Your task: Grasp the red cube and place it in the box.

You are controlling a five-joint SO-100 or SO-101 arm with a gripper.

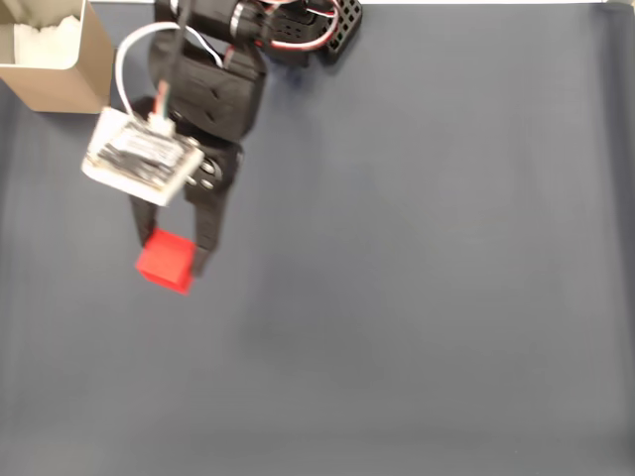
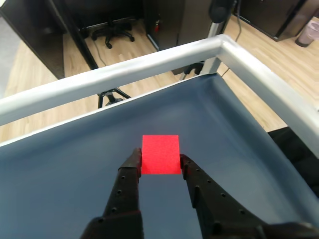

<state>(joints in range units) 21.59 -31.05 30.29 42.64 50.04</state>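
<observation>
Cube first: the small, matte, bright red cube (image 1: pixel 165 262) sits between the tips of the black two-finger gripper (image 1: pixel 171 256), with a finger pressed against each of its opposite sides. The wrist view shows this most plainly, the red cube (image 2: pixel 160 154) being pinched at its lower corners by the two dark fingertips (image 2: pixel 133 160), so the gripper (image 2: pixel 159 164) is clamped on it. Whether the cube rests on the cloth or hangs just above it, I cannot tell from either view.

Taking the cube as the landmark, in the fixed view the black arm (image 1: pixel 208 89) with its white camera module (image 1: pixel 144 159) runs upward from it toward the top edge. The open tan cardboard box (image 1: pixel 60 59) stands well apart from the cube, up and to the left, in the corner, with something white inside it.

Under the cube lies the dark blue-grey table covering (image 1: pixel 417 278). Beyond the cube in the wrist view runs a silver metal rail (image 2: pixel 164 59) edging the table, and past that a wooden floor (image 2: pixel 35 64).
</observation>
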